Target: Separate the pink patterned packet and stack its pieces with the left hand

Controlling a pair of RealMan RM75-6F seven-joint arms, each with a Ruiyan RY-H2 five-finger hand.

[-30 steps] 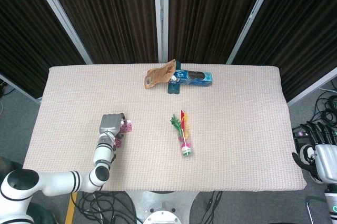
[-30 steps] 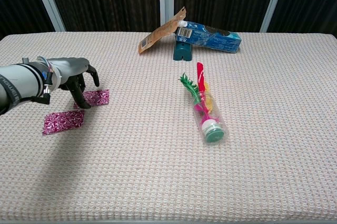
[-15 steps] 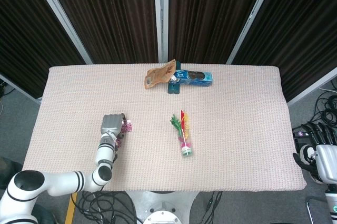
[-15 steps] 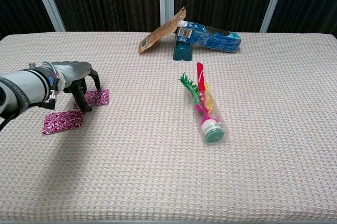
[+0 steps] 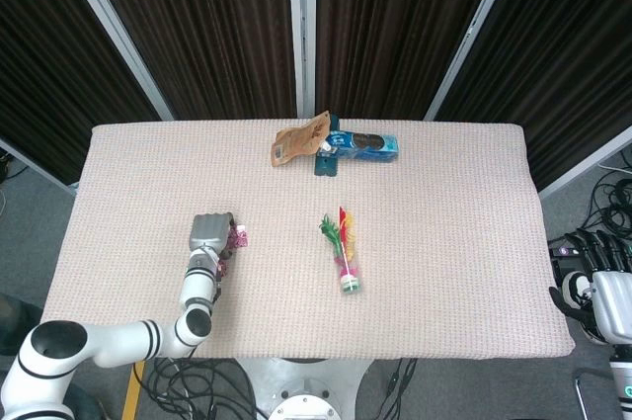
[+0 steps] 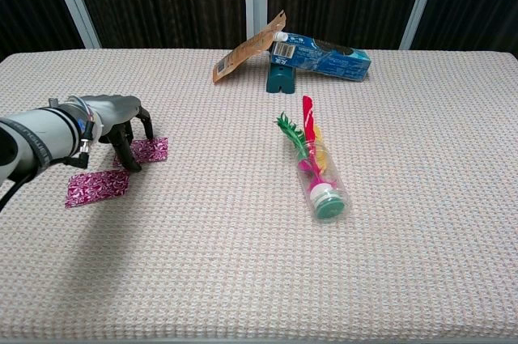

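Two pieces of the pink patterned packet lie apart on the table's left side: one (image 6: 152, 150) under my left hand's fingertips, the other (image 6: 97, 185) nearer the front edge. My left hand (image 6: 119, 120) arches over the far piece, fingers spread and pointing down, tips touching its left end; nothing is lifted. From the head view, the left hand (image 5: 210, 234) covers most of that piece (image 5: 239, 237), and the arm hides part of the near one. My right hand (image 5: 591, 278) hangs off the table's right edge, holding nothing.
A clear tube of coloured feathers (image 6: 317, 172) lies mid-table. At the back stand a blue box (image 6: 325, 52), a brown paper pouch (image 6: 247, 53) and a teal stand (image 6: 280, 78). The woven cloth (image 6: 243, 263) covers the whole table.
My left hand has shifted very slightly toward the front, still on the far pink piece. Both pieces and the right hand stay where they were.
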